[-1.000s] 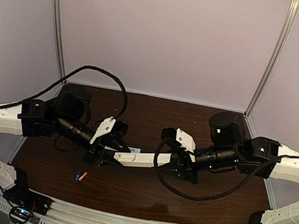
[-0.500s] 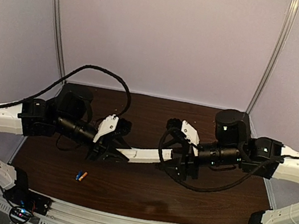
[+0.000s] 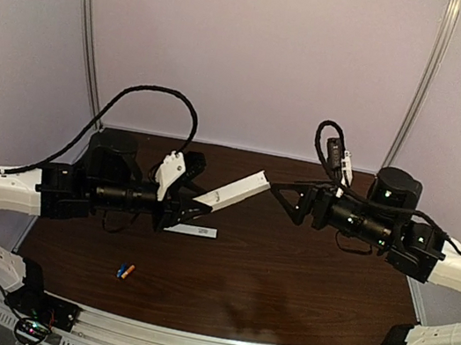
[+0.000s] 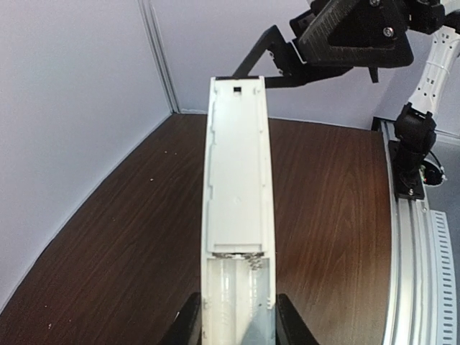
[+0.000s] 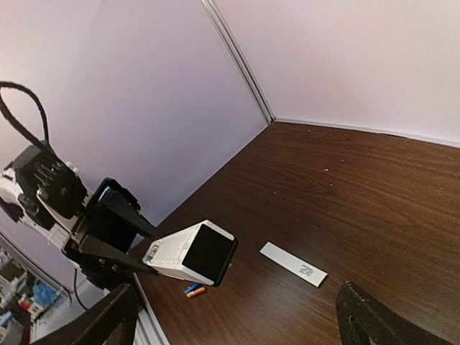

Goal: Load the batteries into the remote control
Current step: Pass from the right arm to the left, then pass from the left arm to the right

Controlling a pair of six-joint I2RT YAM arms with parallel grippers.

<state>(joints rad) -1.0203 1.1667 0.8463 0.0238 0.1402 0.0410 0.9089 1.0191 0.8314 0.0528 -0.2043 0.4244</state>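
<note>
The left gripper is pinching the remote control by its near end, its two fingers pressed against the white sides. The remote is held off the tabletop and slants up and away toward the right arm. In the left wrist view its battery compartment lies open just past the fingers, with nothing in it. The right gripper is spread wide and hangs just beyond the remote's dark far end, not touching it. The batteries, one blue and one orange, lie side by side on the tabletop near the front edge, well apart from both grippers. A thin white cover strip lies flat below the left gripper.
</note>
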